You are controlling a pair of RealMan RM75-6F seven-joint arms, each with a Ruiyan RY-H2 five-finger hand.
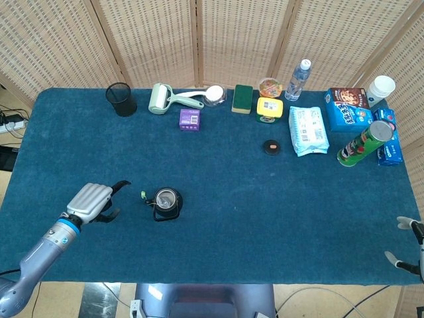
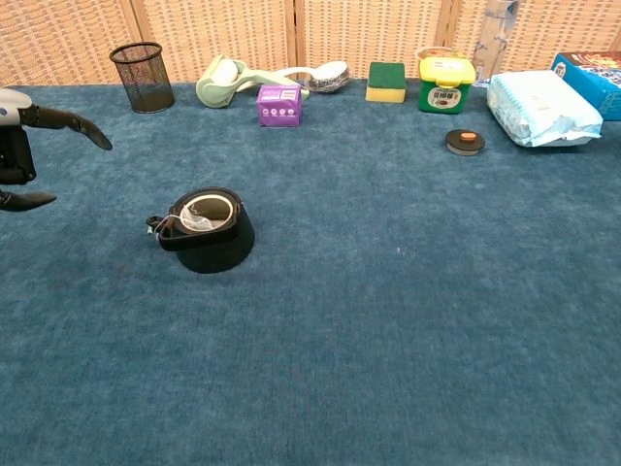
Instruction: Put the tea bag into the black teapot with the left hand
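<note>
The black teapot stands lidless on the blue cloth at the front left. The tea bag lies inside its open mouth, and its string hangs over the rim with the small tag down beside the spout. My left hand is off to the left of the pot, apart from it, with fingers spread and holding nothing. My right hand shows only as fingertips at the head view's right edge, near the table's front corner.
Along the far edge stand a black mesh cup, a lint roller, a purple box, a green sponge, a yellow jar, a water bottle, a wipes pack, boxes and a crisps can. A small black lid lies mid-table.
</note>
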